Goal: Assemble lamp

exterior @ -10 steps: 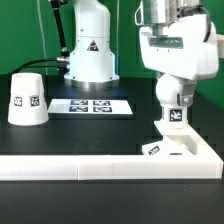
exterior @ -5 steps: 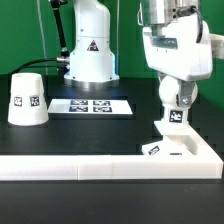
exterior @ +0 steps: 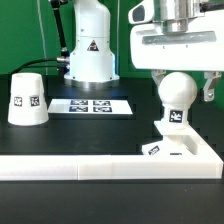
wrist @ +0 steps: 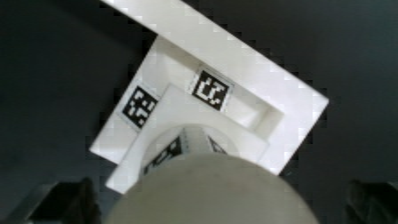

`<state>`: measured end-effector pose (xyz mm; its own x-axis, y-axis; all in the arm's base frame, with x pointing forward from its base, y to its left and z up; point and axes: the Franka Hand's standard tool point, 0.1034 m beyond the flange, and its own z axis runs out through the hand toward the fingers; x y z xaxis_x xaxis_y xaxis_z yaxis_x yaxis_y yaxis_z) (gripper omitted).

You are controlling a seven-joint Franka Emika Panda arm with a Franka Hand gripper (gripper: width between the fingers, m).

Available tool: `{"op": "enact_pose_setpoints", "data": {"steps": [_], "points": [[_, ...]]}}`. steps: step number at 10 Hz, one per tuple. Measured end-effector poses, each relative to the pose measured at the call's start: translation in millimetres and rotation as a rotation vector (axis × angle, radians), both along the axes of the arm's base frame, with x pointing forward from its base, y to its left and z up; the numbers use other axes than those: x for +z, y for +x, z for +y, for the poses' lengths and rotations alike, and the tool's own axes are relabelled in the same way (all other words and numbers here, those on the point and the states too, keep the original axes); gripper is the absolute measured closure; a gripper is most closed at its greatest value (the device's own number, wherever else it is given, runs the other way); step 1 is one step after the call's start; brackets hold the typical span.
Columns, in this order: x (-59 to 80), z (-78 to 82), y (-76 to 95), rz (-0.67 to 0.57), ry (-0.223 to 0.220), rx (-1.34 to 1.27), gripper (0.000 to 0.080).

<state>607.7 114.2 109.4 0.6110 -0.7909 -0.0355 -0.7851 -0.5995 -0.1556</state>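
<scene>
The round white bulb [exterior: 177, 95] stands upright on the flat square base [exterior: 192, 152] at the exterior view's right; both carry square tags. My gripper [exterior: 182, 86] hangs right over the bulb. Its jaws are open, one on each side of the bulb's top, with gaps showing. In the wrist view the bulb [wrist: 205, 190] fills the middle, the base [wrist: 222, 100] lies beneath it, and dark fingers [wrist: 71, 203] sit far apart at the edges. The cone shade [exterior: 26, 98] stands alone at the exterior view's left.
The marker board [exterior: 92, 105] lies flat on the black table between shade and base. The big white robot pedestal [exterior: 88, 50] stands behind it. A white rail [exterior: 90, 169] runs across the table.
My gripper has turned about its vertical axis, opened and let go of the bulb. The bulb, hidden by the hand before, now shows in full. Shade and base have not moved.
</scene>
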Motion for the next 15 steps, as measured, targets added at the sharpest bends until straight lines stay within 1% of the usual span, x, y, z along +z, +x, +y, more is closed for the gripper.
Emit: {"op": "enact_pose_setpoints", "data": {"steps": [4,7,10,11,13,14,15], "points": [[3.8,1.3,0.1,-0.045,-0.044,0.337,0.01],[7.3,-5.9,4.1,-0.075,-0.067,0.55,0.01],[6.6,-7.4,4.0,-0.093,-0.086,0.715,0.01],[6.4,-8.5,4.1,-0.102,-0.099,0.804,0.01],[7.1,-13.4,6.3,-0.126,-0.152,1.065,0.01],[7.2,-14.9,6.5,-0.129,-0.187,1.226,0.01],[7.3,-14.8,6.6,-0.129,-0.212,1.332,0.01]]}}
